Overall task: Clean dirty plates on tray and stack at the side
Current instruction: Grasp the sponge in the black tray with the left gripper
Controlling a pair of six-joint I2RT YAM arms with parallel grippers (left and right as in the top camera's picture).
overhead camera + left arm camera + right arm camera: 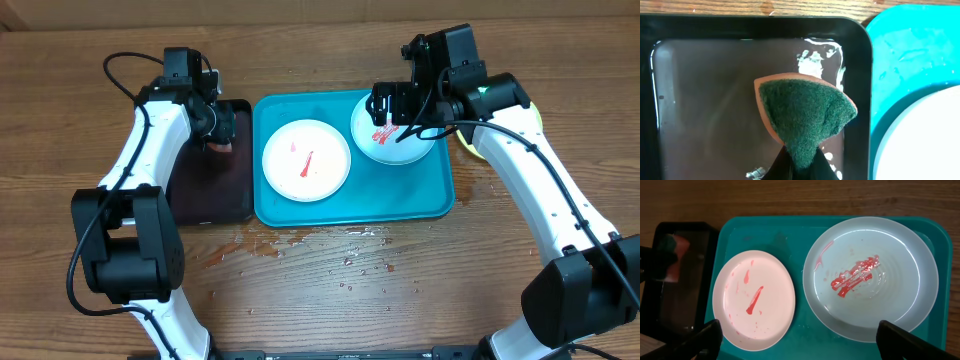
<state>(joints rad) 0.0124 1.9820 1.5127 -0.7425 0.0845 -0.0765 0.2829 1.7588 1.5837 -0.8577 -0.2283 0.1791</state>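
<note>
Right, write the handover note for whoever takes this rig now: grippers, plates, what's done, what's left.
Left gripper: shut on the sponge, over the black tray.
Right gripper: open, empty, over the mint plate.
Mint plate and white plate: side by side in the turquoise tray, both smeared red.
Yellow-green plate: on the table right of the tray, mostly hidden by the right arm; can't tell if it is clean.
Done: at most that one plate set aside.
Left: wipe mint and white plates, stack them at the side.

Left gripper (218,132) pinched tight on sponge (807,112), arm reaching forward. Right gripper (393,108) jaws spread wide, pointing down, arm bent inward.
</note>
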